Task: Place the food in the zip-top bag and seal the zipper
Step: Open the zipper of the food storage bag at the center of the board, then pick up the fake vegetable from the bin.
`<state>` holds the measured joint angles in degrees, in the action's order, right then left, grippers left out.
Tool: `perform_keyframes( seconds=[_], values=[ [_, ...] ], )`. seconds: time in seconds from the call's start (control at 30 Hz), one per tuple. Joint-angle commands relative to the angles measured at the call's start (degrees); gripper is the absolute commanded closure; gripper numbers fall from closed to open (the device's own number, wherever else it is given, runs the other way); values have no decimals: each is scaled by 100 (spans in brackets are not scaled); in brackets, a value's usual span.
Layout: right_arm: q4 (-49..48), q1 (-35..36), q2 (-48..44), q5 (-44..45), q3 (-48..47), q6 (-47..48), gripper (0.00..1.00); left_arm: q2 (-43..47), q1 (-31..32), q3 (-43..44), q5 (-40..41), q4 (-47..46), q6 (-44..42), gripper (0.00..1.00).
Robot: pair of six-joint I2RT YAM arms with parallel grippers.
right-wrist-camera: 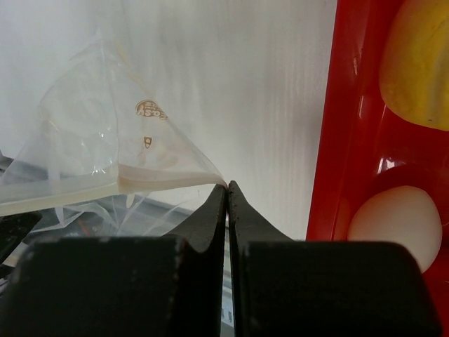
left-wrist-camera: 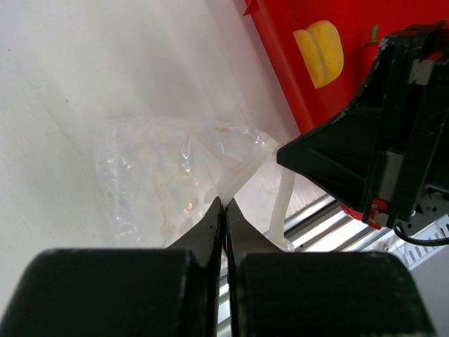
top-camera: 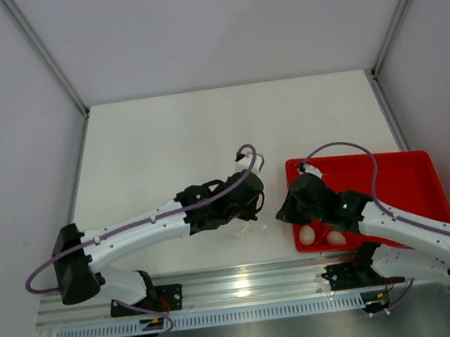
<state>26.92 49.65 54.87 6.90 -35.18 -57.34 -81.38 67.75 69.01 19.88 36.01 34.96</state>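
The zip-top bag (left-wrist-camera: 161,175) is a clear, empty pouch held up over the white table just left of the red tray. Its zipper strip (right-wrist-camera: 105,188) looks whitish-cream here. My left gripper (left-wrist-camera: 224,201) is shut, pinching a fold of the bag's mouth edge. My right gripper (right-wrist-camera: 226,185) is shut on the end of the zipper strip. In the top view the two grippers (top-camera: 252,208) (top-camera: 285,210) face each other over the bag (top-camera: 249,230). The food lies in the tray: two whitish eggs (top-camera: 307,234) (top-camera: 336,237) and a yellow piece (left-wrist-camera: 320,43), which also shows in the right wrist view (right-wrist-camera: 417,63).
The red tray (top-camera: 403,181) stands at the right front of the table. The aluminium rail (top-camera: 241,285) runs along the near edge, right in front of the bag. White walls enclose the table on the left, back and right.
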Motion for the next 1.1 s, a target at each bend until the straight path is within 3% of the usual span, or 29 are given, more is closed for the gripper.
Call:
perform_keyframes(
  seconds=[0.0, 0.2, 0.47, 0.63, 0.9, 1.0, 1.07],
  values=[
    [279, 1, 181, 304, -15, 293, 100, 70, -51, -19, -80, -191, -59, 99],
    [244, -43, 270, 251, 20, 381, 96, -8, -51, -63, -274, -323, -165, 99],
    [472, -61, 68, 207, -279, 531, 80, -149, -51, -169, -388, -472, -165, 99],
    [736, -113, -90, 154, -472, 557, 62, -194, -104, -133, -432, -472, -147, 99],
    [1228, -122, -731, 137, -718, 382, 46, -273, -130, -28, -327, -463, -209, 99],
    [1219, -122, -1136, 101, -849, 329, 30, -299, -183, -2, -318, -472, -244, 99],
    [1500, -131, -1250, 259, -938, 338, 29, -325, -200, -2, -318, -463, -279, 99]
  ],
)
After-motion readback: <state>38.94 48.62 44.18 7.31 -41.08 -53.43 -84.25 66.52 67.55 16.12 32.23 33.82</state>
